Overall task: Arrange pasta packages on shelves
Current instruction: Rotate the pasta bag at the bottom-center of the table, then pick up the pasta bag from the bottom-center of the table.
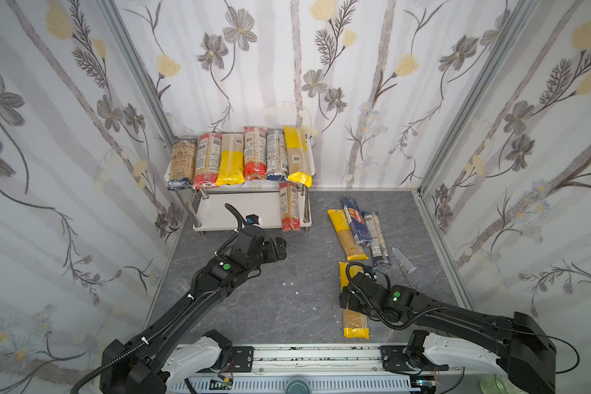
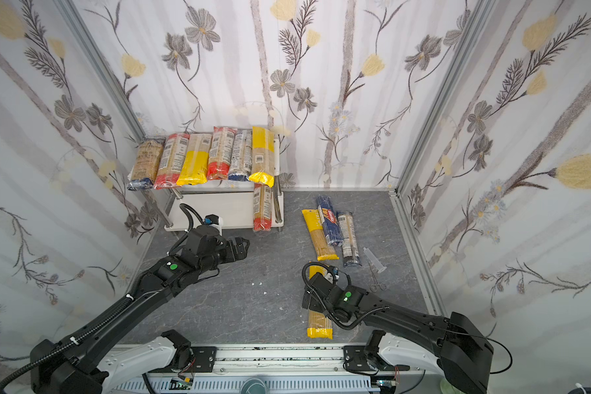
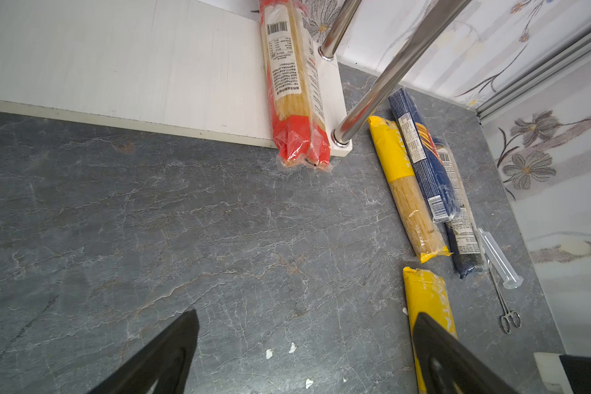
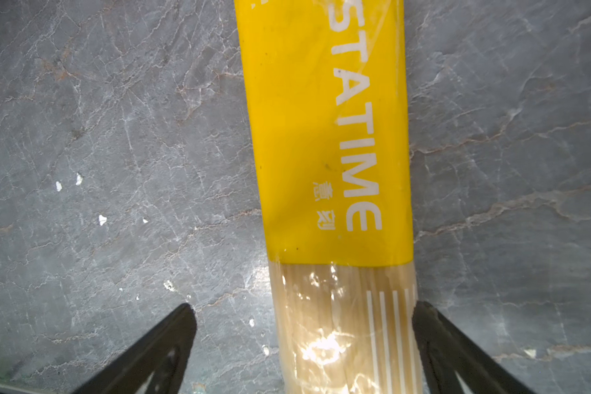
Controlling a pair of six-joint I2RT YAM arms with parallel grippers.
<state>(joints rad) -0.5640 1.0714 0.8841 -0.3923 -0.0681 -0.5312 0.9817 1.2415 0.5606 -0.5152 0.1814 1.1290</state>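
Note:
The shelves [image 1: 239, 208] stand at the back left, a white two-tier rack. Several pasta packages [image 1: 232, 160] lie side by side on its top board. One red-ended packet [image 1: 289, 208] lies on the lower board by the right post. Three more packets [image 1: 359, 232] lie together on the floor at the right. Nearer the front lies a yellow-ended packet [image 4: 321, 136]. My right gripper [image 4: 304, 307] is open and straddles it just above the floor, one finger close against the packet's edge. My left gripper [image 3: 304, 314] hangs open over bare floor in front of the rack, holding nothing.
A clear syringe [image 1: 403, 259] and small metal scissors [image 1: 406, 278] lie right of the loose packets. White crumbs [image 1: 290, 285] dot the grey stone floor between the arms. Floral walls close in the back and both sides. A metal rail [image 1: 304, 358] runs along the front.

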